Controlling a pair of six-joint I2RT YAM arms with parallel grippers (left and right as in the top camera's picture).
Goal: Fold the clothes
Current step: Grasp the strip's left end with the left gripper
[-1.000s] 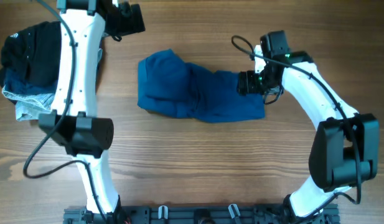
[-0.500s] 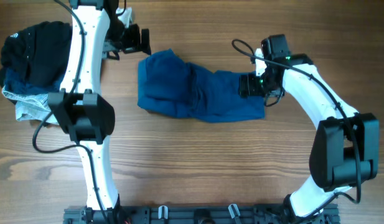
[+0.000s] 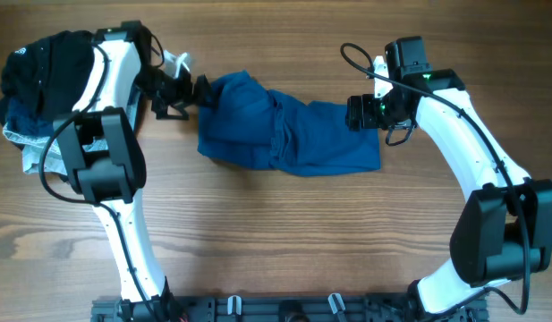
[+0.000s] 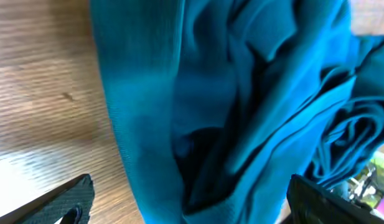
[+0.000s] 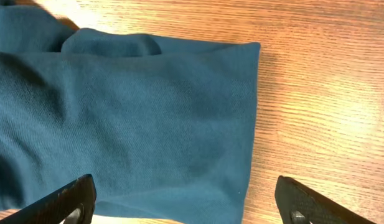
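The clothes (image 3: 284, 134), a wrinkled royal-blue garment, lie bunched across the middle of the wooden table. My left gripper (image 3: 193, 92) is at their upper-left corner, open. In the left wrist view the blue folds (image 4: 241, 93) fill the middle and right of the frame, and cloth lies in the wide gap of the left gripper (image 4: 192, 208). My right gripper (image 3: 360, 114) hovers open over the garment's upper-right end. In the right wrist view the flat blue cloth (image 5: 129, 118) and its right edge sit below the right gripper (image 5: 188, 205), whose fingers (image 5: 67, 199) stand far apart, holding nothing.
A black garment (image 3: 43, 67) is heaped on pale denim jeans (image 3: 38, 148) at the table's far left, behind the left arm. Bare wood (image 3: 284, 233) stretches in front of the blue cloth. A black rail (image 3: 284, 309) runs along the front edge.
The left arm has swung down and right, bringing its gripper from the table's back edge to the garment's upper-left corner. The right gripper has drifted slightly up and right and opened a little wider.
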